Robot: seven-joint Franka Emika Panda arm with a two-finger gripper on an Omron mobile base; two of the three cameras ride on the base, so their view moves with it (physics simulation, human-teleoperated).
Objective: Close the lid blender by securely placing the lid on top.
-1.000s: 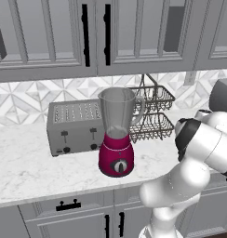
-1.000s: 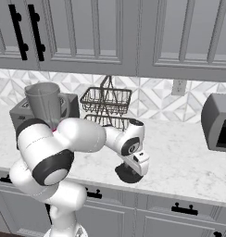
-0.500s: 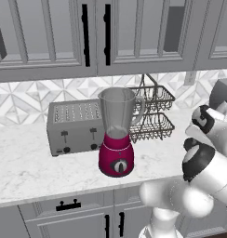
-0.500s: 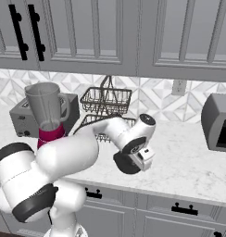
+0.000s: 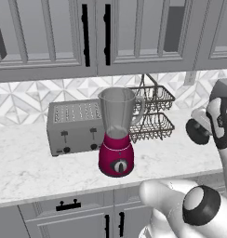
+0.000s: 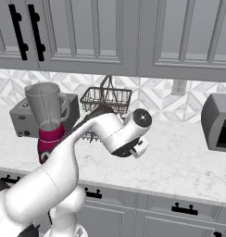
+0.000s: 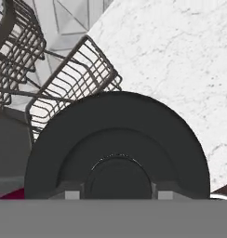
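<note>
Clearly the end effector (image 7: 119,193) is clamped on the lid (image 7: 117,146), a round black disc that spreads across the hand view just ahead of the two finger tips, which pinch its raised centre knob from either side. From the left base view the same lid (image 5: 197,131) shows as a small dark disc carried at the tip of the white arm, lifted off the desk (image 5: 36,169) and standing on edge rather than flat.

Just beyond the held lid, in the hand view, lies the white marbled desk (image 7: 180,60), and up to one side of the lid sits the dark two-tier wire basket (image 7: 64,88), its lower tier close behind the lid's rim. A sliver of magenta peeps out at the lower edge beside the lid.

Farther off from the end effector, past the wire basket (image 5: 152,116), stands the blender (image 5: 117,132): a magenta rounded base with a black dial, and a clear greyish handled jar upright on it, its mouth open with nothing on top. The lid is well apart from that jar, on the far side of the basket from it.

Farthest away, just behind and beside the blender, stands the boxy silver toaster (image 5: 73,126), against the patterned tile wall under the grey cabinets (image 5: 92,37).
</note>
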